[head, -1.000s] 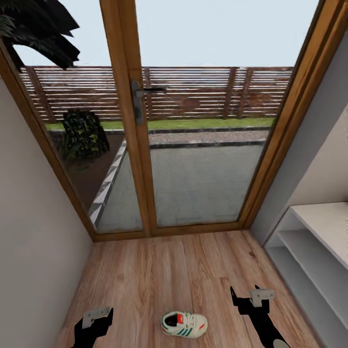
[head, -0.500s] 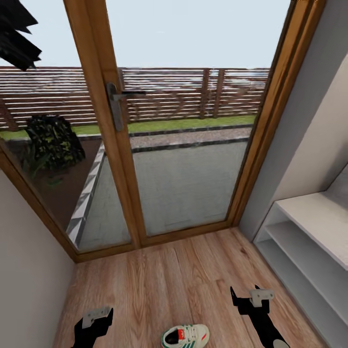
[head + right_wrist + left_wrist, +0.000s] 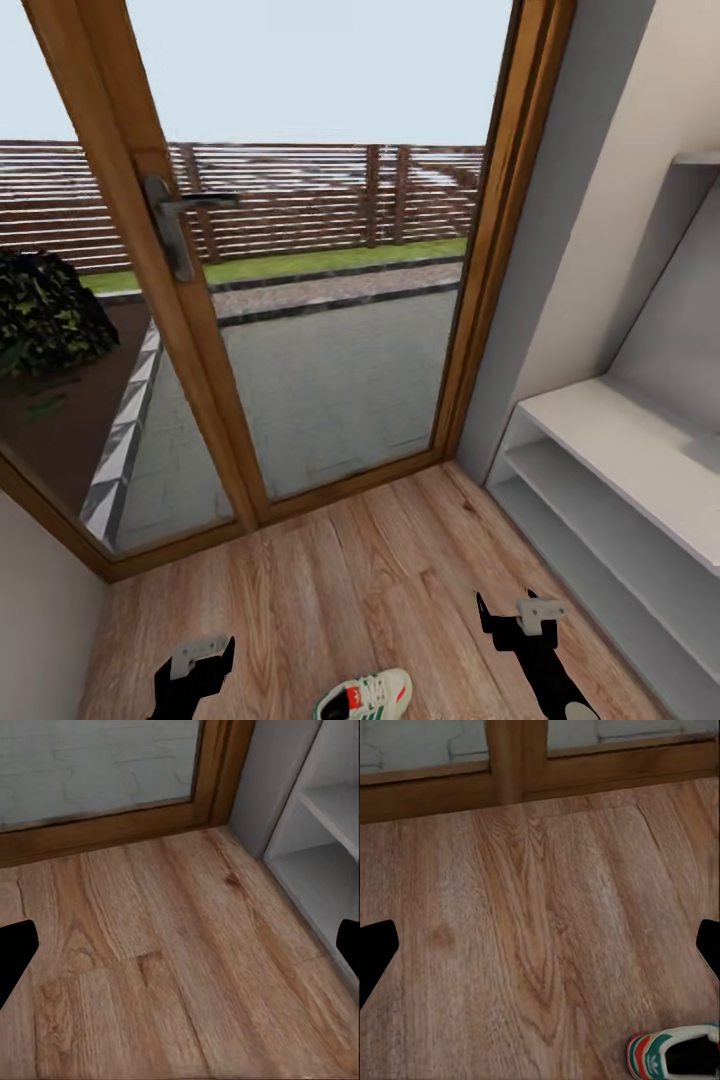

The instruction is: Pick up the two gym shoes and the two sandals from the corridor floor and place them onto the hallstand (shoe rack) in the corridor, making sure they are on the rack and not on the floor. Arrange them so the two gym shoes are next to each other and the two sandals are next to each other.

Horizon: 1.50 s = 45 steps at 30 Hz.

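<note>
**Facing the glass door, one gym shoe at the bottom edge**

Lying on the corridor floor (image 3: 340,580), a single gym shoe (image 3: 364,697) sits at the bottom centre of the head view, partly cut off by the frame edge, its green stripes and red-orange patch showing. The left gripper (image 3: 196,668) hangs at the lower left and the right gripper (image 3: 515,620) at the lower right, the shoe between them and touching neither. In the left wrist view the fingers (image 3: 376,958) appear as dark tips at opposite edges of the picture, spread wide with nothing between them but wood planks; the shoe's heel (image 3: 675,1054) shows in the lower right corner. The right wrist view shows its fingers (image 3: 15,954) equally wide apart and empty. The hallstand (image 3: 640,470) fills the right side of the head view, its two low shelf bays bare. A wood-framed glass door (image 3: 190,330) with a dark handle (image 3: 175,225) occupies the upper left and centre.
</note>
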### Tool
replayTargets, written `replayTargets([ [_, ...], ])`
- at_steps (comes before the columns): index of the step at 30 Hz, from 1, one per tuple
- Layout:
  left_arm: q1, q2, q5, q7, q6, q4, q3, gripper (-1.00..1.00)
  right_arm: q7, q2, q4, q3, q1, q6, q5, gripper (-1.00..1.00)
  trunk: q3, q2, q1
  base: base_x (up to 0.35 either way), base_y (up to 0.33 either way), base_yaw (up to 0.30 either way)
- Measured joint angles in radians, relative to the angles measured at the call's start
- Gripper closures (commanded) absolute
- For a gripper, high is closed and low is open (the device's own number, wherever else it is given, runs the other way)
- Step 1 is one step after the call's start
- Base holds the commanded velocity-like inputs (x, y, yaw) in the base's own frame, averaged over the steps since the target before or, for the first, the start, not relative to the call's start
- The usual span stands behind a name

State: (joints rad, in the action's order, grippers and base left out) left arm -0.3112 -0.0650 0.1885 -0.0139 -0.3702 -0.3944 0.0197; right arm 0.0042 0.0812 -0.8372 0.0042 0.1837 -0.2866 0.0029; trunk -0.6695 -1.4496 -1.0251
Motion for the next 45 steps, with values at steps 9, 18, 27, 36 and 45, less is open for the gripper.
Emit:
replayTargets([
  [9, 0.000, 0.000, 0.000, 0.000, 0.000, 0.000, 0.000, -1.00, 0.000, 0.000, 0.000, 0.000, 0.000, 0.000, 0.000, -1.00, 0.005, 0.000, 0.000, 0.000, 0.000, -0.299],
  [18, 0.000, 0.001, 0.000, 0.000, 0.000, 0.000, 0.000, -1.00, 0.000, 0.000, 0.000, 0.000, 0.000, 0.000, 0.000, -1.00, 0.010, 0.000, 0.000, 0.000, 0.000, -0.299],
  [27, 0.000, 0.001, 0.000, 0.000, 0.000, 0.000, 0.000, -1.00, 0.000, 0.000, 0.000, 0.000, 0.000, 0.000, 0.000, -1.00, 0.015, 0.000, 0.000, 0.000, 0.000, -0.299],
  [36, 0.000, 0.001, 0.000, 0.000, 0.000, 0.000, 0.000, -1.00, 0.000, 0.000, 0.000, 0.000, 0.000, 0.000, 0.000, -1.00, 0.020, 0.000, 0.000, -0.030, 0.000, -0.299],
  [45, 0.000, 0.001, 0.000, 0.000, 0.000, 0.000, 0.000, -1.00, 0.000, 0.000, -0.001, 0.000, 0.000, 0.000, 0.000, -1.00, 0.025, 0.000, 0.000, -0.172, 0.000, -0.258],
])
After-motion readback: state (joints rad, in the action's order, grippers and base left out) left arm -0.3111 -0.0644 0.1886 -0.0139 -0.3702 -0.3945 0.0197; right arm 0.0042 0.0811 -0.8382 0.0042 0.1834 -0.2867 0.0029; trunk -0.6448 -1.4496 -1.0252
